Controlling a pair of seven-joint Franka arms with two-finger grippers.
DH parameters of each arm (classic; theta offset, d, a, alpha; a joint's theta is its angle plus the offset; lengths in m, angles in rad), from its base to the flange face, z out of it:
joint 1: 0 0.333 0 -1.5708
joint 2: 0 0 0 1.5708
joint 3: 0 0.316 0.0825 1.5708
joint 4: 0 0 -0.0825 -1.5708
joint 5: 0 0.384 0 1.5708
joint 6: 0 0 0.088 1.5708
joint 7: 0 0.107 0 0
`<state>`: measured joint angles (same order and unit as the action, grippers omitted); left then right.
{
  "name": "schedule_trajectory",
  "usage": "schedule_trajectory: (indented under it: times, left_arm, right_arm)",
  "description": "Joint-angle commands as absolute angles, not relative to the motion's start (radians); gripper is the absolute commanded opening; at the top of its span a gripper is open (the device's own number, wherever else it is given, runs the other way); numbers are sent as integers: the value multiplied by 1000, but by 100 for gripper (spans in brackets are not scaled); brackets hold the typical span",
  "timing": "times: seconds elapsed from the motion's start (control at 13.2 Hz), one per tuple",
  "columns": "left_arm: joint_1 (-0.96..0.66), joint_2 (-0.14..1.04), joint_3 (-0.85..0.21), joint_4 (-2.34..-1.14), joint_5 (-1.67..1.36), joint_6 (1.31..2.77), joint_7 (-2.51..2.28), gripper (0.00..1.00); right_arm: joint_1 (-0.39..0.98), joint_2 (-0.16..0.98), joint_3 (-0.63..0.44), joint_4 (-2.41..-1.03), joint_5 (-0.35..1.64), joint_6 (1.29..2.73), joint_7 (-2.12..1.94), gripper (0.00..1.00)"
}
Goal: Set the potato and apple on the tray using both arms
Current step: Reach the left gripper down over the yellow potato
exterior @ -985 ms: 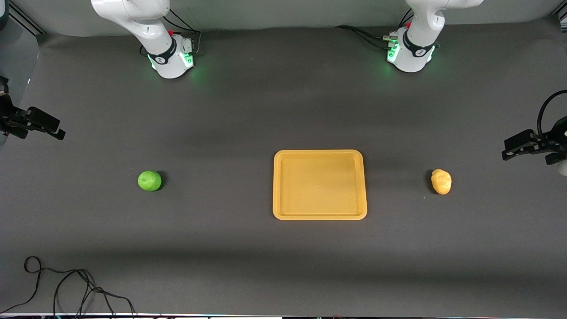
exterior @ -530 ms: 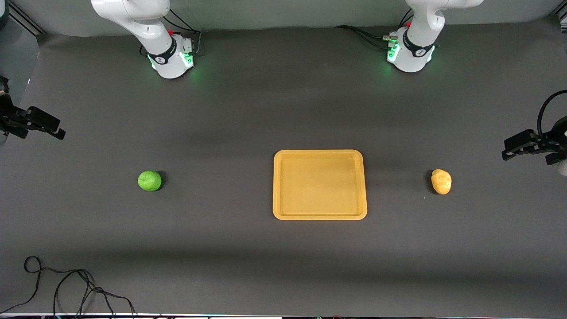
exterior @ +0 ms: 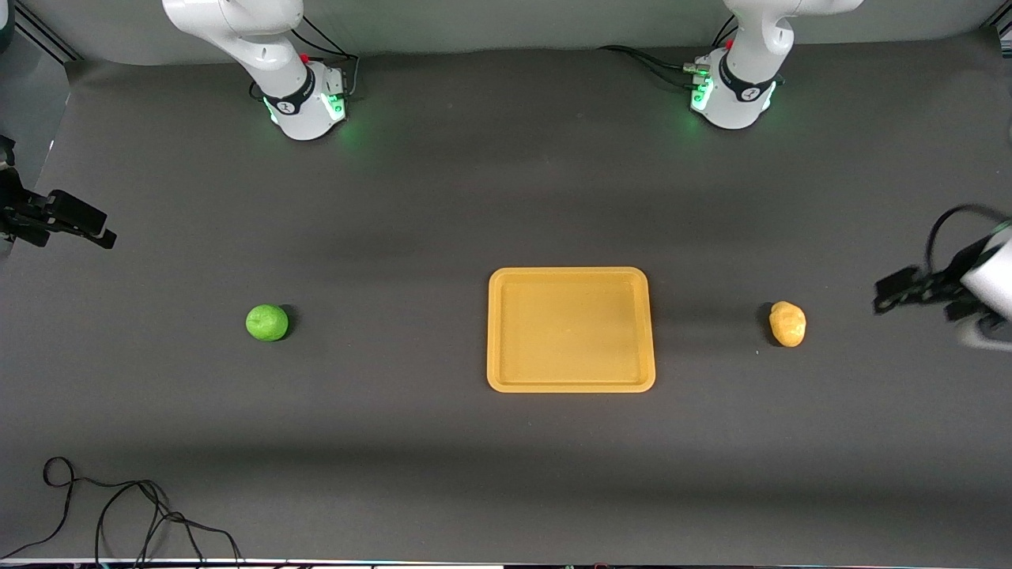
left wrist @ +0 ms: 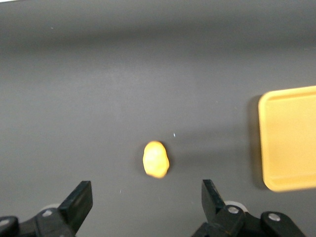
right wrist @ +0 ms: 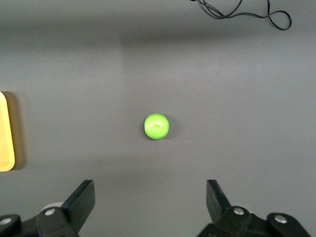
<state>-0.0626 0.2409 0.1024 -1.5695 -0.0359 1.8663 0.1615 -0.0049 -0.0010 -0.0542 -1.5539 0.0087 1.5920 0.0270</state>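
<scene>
The yellow-orange tray [exterior: 571, 329] lies flat in the middle of the table and holds nothing. A round green apple [exterior: 267, 322] rests on the mat toward the right arm's end, and a lumpy yellow potato [exterior: 787, 323] toward the left arm's end. My left gripper [exterior: 889, 299] hangs open in the air past the potato, at the table's left-arm end. Its wrist view shows the potato [left wrist: 156, 159] ahead of its spread fingers and a corner of the tray [left wrist: 289, 138]. My right gripper [exterior: 99, 235] waits open at the other end. Its wrist view shows the apple [right wrist: 156, 126].
A loose black cable [exterior: 118, 514] lies coiled on the mat near the front corner at the right arm's end. The two white arm bases [exterior: 304, 103] [exterior: 731, 95] stand along the back edge. The dark mat [exterior: 443, 197] covers the whole table.
My left gripper has shifted toward the potato and slightly lower in the front view. The right gripper, apple, potato and tray have stayed put.
</scene>
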Motion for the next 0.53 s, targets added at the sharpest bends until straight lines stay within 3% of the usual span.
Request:
schedule_trajectory:
  times: [0.0, 0.45]
  left_arm:
    - [-74, 316, 104, -1679, -32, 2055, 161, 98]
    - [-78, 400, 103, -1932, -40, 2457, 173, 99]
  right_arm:
    - [-2, -9, -60, -1546, 8, 1580, 6, 100]
    - [2, -9, -60, -1548, 8, 1557, 6, 100]
